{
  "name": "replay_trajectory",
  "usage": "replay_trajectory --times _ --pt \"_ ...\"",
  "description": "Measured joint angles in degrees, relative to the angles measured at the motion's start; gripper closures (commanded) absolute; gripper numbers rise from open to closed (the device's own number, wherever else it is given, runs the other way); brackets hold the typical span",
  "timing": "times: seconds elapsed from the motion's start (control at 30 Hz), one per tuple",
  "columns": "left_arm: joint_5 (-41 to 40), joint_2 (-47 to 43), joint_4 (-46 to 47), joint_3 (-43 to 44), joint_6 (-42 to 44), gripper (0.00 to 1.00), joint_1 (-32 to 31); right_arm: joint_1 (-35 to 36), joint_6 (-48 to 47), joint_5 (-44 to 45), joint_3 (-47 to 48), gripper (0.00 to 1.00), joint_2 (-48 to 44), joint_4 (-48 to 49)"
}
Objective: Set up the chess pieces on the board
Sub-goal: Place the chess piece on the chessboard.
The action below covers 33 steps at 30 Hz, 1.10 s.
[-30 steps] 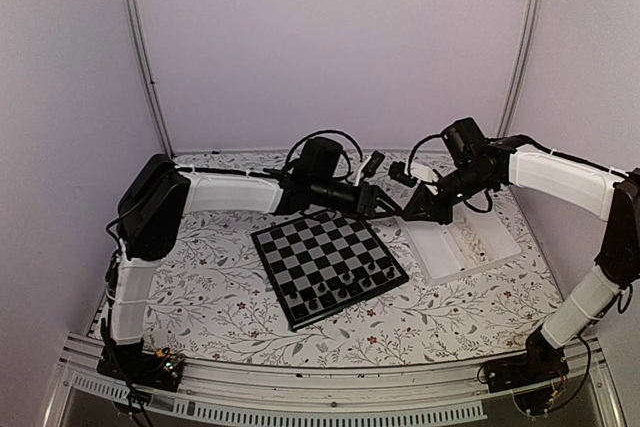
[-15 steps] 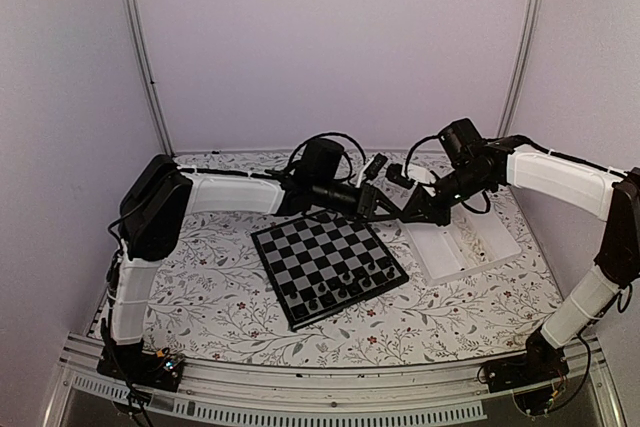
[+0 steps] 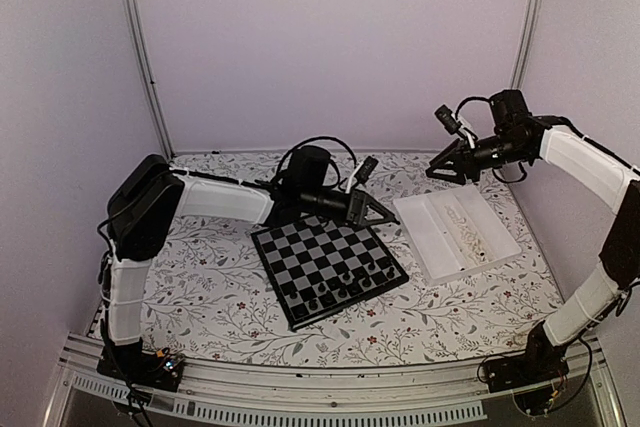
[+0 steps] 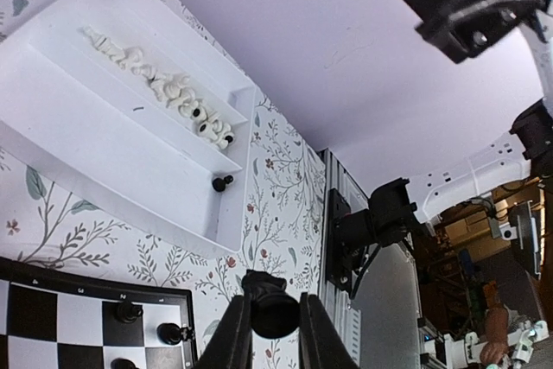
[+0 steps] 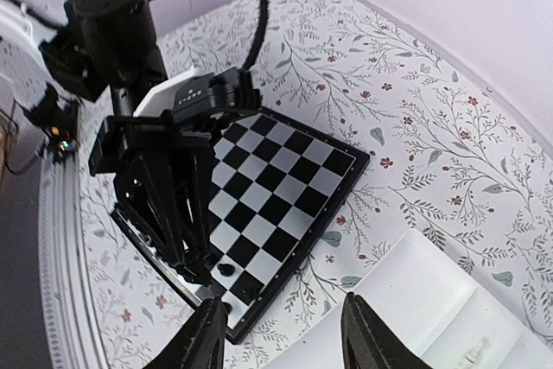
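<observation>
The board (image 3: 320, 247) lies mid-table with several black chess pieces (image 3: 345, 287) on its near rows. My left gripper (image 3: 387, 219) hovers just off the board's far right corner. In the left wrist view it (image 4: 275, 327) is shut on a black chess piece (image 4: 275, 310). My right gripper (image 3: 433, 173) is raised above the far end of the white tray (image 3: 440, 252). In the right wrist view it (image 5: 281, 339) is open and empty. Cream-white chess pieces (image 4: 164, 85) and one black piece (image 4: 222, 183) lie in the tray.
The tray sits right of the board on the floral tablecloth (image 3: 210, 287). The metal rail (image 3: 300, 387) runs along the near edge. The left arm (image 5: 164, 179) reaches over the board (image 5: 276, 179) in the right wrist view.
My right arm has lifted up and back to the right, away from the left gripper and the tray. My left gripper has drawn back slightly toward the board.
</observation>
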Motion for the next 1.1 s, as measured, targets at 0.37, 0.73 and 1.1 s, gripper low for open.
replay_trajectory --times 0.37,0.73,1.1 --pt "-2.4 -7.3 8.9 -2.1 6.8 0.85 -0.3 -1.6 9.7 -24.5 -3.5 0.39 8.4 -1.9" --pt "-3.0 -7.5 8.9 -1.4 10.6 0.85 -0.6 -0.5 17.6 -38.4 -6.0 0.46 10.2 1.4" --pt "-2.9 -5.7 6.9 2.6 13.0 0.85 -1.4 0.6 22.0 -41.8 -6.2 0.54 11.3 5.1"
